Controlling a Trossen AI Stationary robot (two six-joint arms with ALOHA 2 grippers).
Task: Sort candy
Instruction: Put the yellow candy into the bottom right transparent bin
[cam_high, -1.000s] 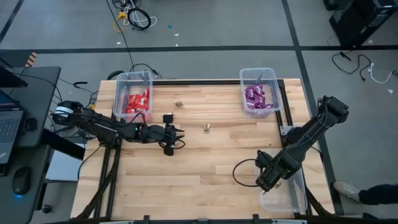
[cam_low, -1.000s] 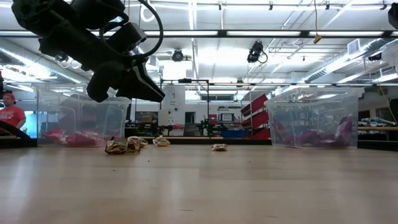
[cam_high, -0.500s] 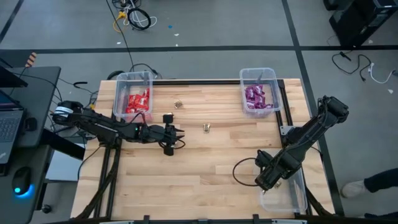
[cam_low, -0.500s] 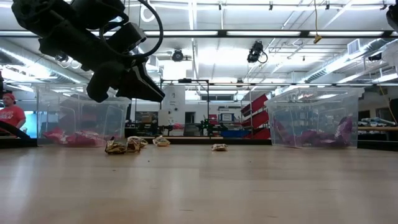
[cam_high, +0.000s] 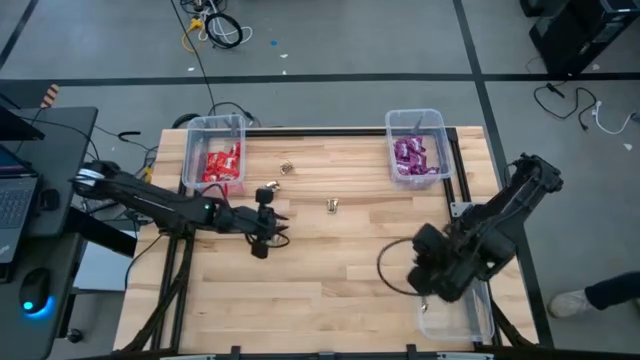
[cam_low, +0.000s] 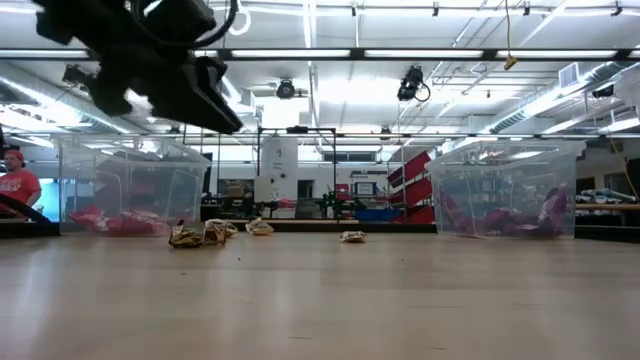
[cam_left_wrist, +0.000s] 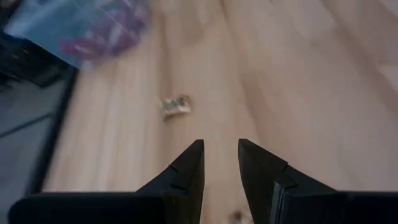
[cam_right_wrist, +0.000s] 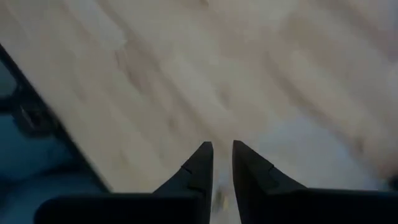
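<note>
Wooden worktop (cam_high: 330, 270) from above holds gold candy (cam_high: 332, 206) mid-board, bare boards around, left claw (cam_high: 281, 230) near it, right claw (cam_high: 428, 290) by the right edge; both wrist views show fingers slightly apart, empty.

A light wooden table (cam_high: 330, 270) carries clear bins at its far-left (cam_high: 213, 127), far-right (cam_high: 415, 120) and near-right (cam_high: 470, 318) corners, plus scattered gold candies (cam_high: 332, 206).
</note>
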